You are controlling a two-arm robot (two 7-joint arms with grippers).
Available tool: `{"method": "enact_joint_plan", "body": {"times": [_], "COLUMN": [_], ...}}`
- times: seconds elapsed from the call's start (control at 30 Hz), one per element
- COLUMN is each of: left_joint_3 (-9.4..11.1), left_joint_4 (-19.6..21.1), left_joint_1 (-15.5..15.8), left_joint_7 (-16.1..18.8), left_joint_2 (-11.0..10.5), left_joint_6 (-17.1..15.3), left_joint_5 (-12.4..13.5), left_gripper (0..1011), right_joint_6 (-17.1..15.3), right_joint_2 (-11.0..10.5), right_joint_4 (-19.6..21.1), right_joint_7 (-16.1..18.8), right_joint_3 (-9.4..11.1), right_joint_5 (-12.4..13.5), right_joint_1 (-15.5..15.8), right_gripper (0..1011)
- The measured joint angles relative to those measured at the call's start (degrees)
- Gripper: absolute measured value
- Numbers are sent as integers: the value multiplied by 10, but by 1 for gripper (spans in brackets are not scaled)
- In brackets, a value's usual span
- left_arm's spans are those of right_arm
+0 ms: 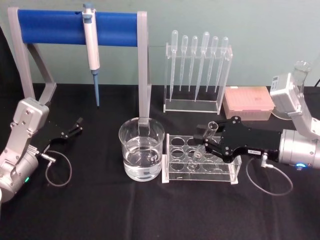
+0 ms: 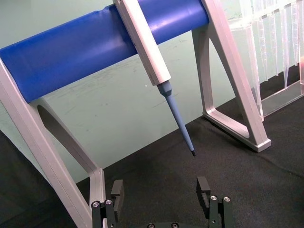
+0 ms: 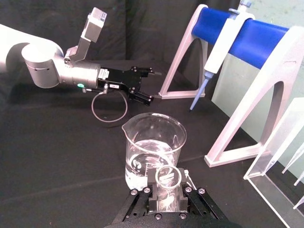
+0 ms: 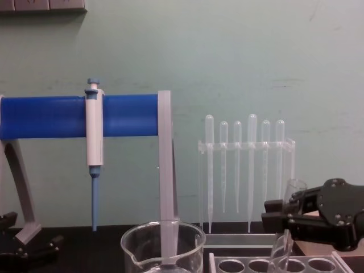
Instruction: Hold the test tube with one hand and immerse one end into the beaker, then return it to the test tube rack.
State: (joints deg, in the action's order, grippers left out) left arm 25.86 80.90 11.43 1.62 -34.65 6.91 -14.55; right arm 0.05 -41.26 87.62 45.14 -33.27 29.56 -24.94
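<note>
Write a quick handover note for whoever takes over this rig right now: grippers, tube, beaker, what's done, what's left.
Right gripper: shut on the test tube, which leans tilted over the clear tube rack, lower end at a rack hole.
Left gripper: open, idle on the table's left side.
Beaker: part-filled with clear liquid, left of the rack.
Done: tube gripped, one end dipped in the beaker.
Left: lower the tube into the rack hole and let go.

No legible text or labels.

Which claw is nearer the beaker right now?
Right. The right claw grips the test tube at the rack beside the beaker; the left claw sits farther off.
</note>
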Motion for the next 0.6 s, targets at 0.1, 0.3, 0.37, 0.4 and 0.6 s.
{"method": "enact_joint_plan", "body": {"times": [0.1, 0.3, 0.37, 0.4, 0.6], "left_joint_3": [0, 0, 0, 0, 0], "left_joint_4": [0, 0, 0, 0, 0], "left_joint_1": [0, 0, 0, 0, 0], "left_joint_7": [0, 0, 0, 0, 0], "left_joint_2": [0, 0, 0, 0, 0], "left_joint_6": [0, 0, 0, 0, 0], "left_joint_5": [0, 0, 0, 0, 0], "left_gripper": [1000, 1000, 1000, 1000, 1000], "right_joint_6": [0, 0, -1, -1, -1], "right_joint_2": [3, 5, 6, 6, 5], "right_joint_4": [-4, -4, -4, -4, -4], "right_joint_7": [0, -1, -1, -2, -2], "right_joint_3": [-1, 0, 0, 0, 0], "right_joint_5": [-4, -10, -11, -11, -10], "right_joint_1": [0, 2, 3, 3, 3], "right_gripper": [225, 226, 225, 225, 226]}}
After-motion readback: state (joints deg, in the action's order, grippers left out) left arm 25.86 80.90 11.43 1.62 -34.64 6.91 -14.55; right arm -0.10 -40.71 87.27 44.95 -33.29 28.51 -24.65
